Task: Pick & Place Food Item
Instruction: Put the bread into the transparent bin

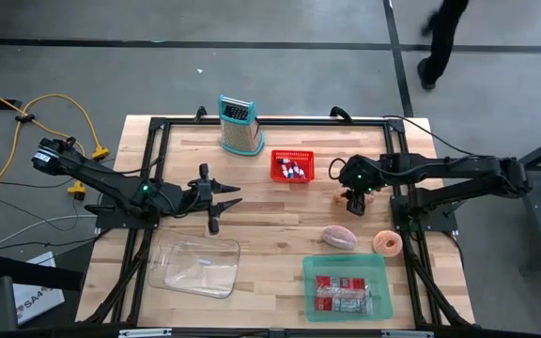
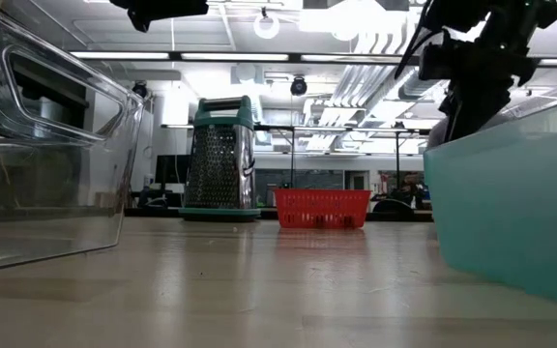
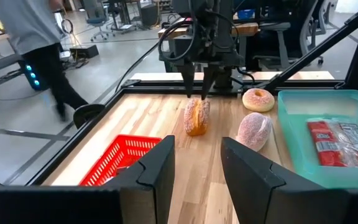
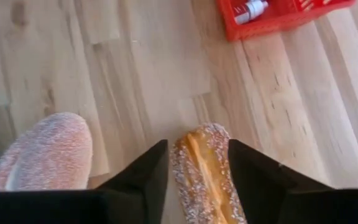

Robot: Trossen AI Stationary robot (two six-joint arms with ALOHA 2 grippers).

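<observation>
An orange, sugar-crusted pastry (image 3: 196, 118) (image 4: 205, 174) rests on the wooden table (image 1: 280, 216) right of centre, mostly hidden under my right arm in the high view. My right gripper (image 3: 199, 93) (image 4: 197, 146) (image 1: 353, 199) points steeply down just above it, open, with one finger on either side of the pastry's top; I see no touch. My left gripper (image 3: 197, 142) (image 1: 228, 199) hovers open over the table's left half with nothing between its fingers, pointing toward the pastry.
Near the pastry lie a pink sugared bun (image 1: 338, 237) (image 4: 45, 152) and a ring doughnut (image 1: 387, 244). A teal tray (image 1: 346, 268) with red packets sits at front right, a clear container (image 1: 195, 266) at front left. A red basket (image 1: 292, 166) and a grater (image 1: 239, 124) stand farther back. A person walks beyond the table.
</observation>
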